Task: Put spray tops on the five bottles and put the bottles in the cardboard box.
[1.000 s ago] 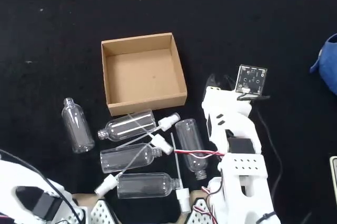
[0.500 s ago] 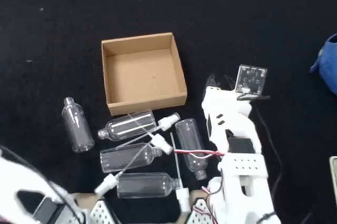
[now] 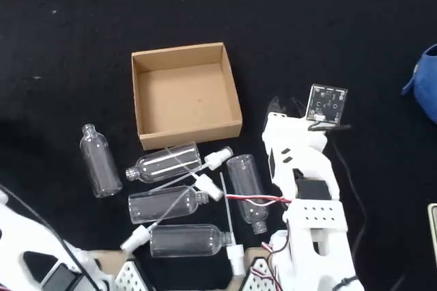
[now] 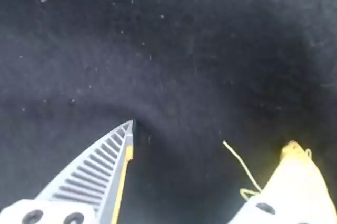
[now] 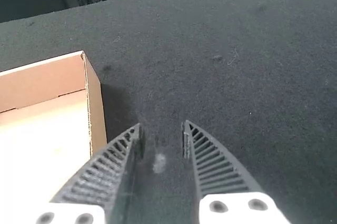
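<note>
Bottles (image 3: pixel 167 203) of clear thin plastic, five, lie sideways on the black desk (image 3: pixel 341 31) beside the open brown cardboard box (image 3: pixel 191 133), white spray tops (image 3: pixel 217 159) with thin tubes scattered among them. They look light, slippery, prone to roll; best held mid-body. Right gripper (image 5: pixel 161 129), slightly apart, empty, hovers near box and bottles; left gripper (image 4: pixel 210 135), wide apart, over bare desk.

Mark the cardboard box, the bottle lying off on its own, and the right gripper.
cardboard box (image 3: pixel 191 132), high view, outer face of its near wall.
lone bottle (image 3: pixel 99 162), high view, middle of its clear body.
right gripper (image 5: pixel 161 128), right wrist view, midway between its open jaws' tips.
</note>
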`<state>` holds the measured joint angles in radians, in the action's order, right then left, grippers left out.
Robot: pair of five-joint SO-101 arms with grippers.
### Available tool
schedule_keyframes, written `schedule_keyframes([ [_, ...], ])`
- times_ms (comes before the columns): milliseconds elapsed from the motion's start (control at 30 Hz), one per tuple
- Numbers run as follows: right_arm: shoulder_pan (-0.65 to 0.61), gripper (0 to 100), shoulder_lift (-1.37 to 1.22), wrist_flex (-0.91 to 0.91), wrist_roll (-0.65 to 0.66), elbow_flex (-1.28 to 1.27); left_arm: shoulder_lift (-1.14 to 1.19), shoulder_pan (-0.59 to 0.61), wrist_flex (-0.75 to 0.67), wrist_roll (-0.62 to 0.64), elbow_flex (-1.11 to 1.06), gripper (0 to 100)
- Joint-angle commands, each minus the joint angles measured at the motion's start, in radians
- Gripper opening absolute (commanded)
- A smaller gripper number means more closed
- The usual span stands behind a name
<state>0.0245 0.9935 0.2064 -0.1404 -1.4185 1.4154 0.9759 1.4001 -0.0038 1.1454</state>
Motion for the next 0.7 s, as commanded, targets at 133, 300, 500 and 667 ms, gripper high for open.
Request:
schedule_keyframes([
  [133, -0.017, 10.8, -0.001, -0.032, 0.005, 0.012, 0.321, -0.134, 0.35, 0.003, 0.237, 17],
  [300, -0.017, 10.8, -0.001, -0.034, 0.005, 0.015, 0.265, -0.071, 0.364, -0.071, 0.493, 4],
  [500, -0.017, 10.9, -0.001, -0.034, 0.005, 0.016, 0.109, -0.058, 0.364, -0.087, 0.515, 3],
  [667, -0.017, 10.9, -0.001, -0.034, 0.005, 0.016, -0.078, -0.058, 0.365, -0.086, 0.437, 3],
])
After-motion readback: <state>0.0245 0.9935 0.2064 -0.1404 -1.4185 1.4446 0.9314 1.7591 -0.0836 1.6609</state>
